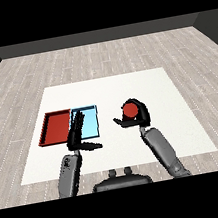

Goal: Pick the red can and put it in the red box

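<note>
Mostly hidden: red can (130,110) (in rt hand (139,117))

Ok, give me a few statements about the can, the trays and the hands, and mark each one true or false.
1. The right hand is curled round the red can. True.
2. The red can lies in the red tray. False: it is at the right hand, well right of both trays.
3. The red tray lies left of the light blue tray. True.
4. The left hand holds a can. False: its straight fingers hold nothing, in front of the light blue tray.
</note>
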`<move>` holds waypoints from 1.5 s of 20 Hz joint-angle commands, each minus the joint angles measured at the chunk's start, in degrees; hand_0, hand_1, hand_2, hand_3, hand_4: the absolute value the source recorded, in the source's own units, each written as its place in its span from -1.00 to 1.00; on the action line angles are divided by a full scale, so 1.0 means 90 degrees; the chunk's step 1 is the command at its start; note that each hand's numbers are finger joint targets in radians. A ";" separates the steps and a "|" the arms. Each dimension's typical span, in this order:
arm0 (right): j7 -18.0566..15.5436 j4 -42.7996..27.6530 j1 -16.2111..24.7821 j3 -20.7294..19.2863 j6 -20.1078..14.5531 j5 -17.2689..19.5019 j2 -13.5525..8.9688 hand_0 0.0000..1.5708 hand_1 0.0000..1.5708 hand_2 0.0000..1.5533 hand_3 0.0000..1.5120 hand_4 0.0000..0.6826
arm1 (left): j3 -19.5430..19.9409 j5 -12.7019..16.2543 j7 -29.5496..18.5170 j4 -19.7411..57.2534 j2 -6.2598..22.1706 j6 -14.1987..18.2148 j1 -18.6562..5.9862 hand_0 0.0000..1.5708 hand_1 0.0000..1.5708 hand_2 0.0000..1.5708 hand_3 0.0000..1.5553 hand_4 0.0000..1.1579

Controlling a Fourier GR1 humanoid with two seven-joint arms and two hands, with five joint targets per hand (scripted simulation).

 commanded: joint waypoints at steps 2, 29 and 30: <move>-0.0092 0.0464 -0.0701 0.0352 -0.0591 0.0185 0.0276 0.99 0.99 0.88 0.86 0.76 | -0.0321 0.0055 0.0318 0.0137 -0.0028 0.0310 -0.0413 -1.00 -1.00 -1.00 -1.00 -1.00; -0.0836 0.0138 -0.0433 0.0419 -0.0154 0.0026 0.0288 1.00 1.00 0.91 0.87 0.90 | -0.2299 0.0962 0.0807 0.1219 -0.0029 0.1450 -0.1187 -1.00 -1.00 -1.00 -1.00 -1.00; -0.0312 0.0049 -0.0848 0.0575 -0.0440 0.0080 0.0288 1.00 1.00 0.91 0.87 0.90 | -0.2319 0.1173 0.0278 0.1692 -0.0029 0.1379 -0.1177 -1.00 -1.00 -1.00 -1.00 -1.00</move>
